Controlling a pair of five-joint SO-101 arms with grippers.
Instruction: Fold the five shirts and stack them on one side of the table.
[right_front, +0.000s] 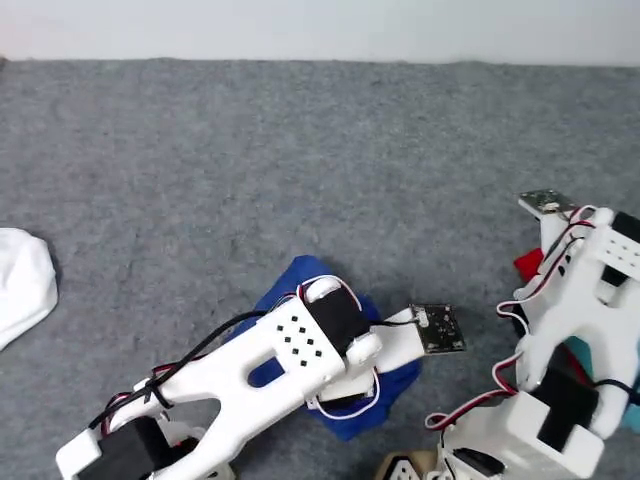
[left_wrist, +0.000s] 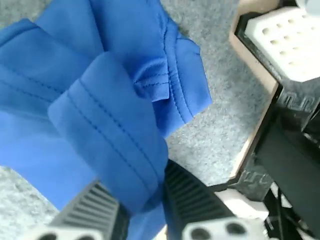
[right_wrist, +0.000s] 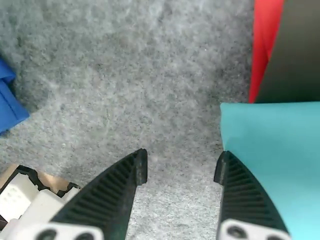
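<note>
My left hand (left_wrist: 142, 192) is pinching a folded, stitched edge of the blue shirt (left_wrist: 100, 100), with the cloth clamped between both fingers. The shirt lies bunched at the lower middle of the high view, on the grey bench (right_front: 300, 140) and partly under my left arm.

I judge the shirt light, limp and not slippery. It will sag and trail from wherever I lift it, and a single pinch will drag the rest into a rope. The double-stitched hem is the firmest part, so corners and seams are the places to take hold, ideally two of them at once.

Crumpled as it is, the shirt has no clean heading. The heap seems to run from upper left to lower right in the high view, and I cannot tell where the collar lies.

My right hand (right_wrist: 181, 162) is partly open over bare bench and holds nothing. A teal shirt (right_wrist: 270, 145) lies just beside one of its fingers, with a red shirt (right_wrist: 265, 45) beyond that, both at the right edge of the high view. A white shirt (right_front: 22, 280) sits well apart at the left edge.
</note>
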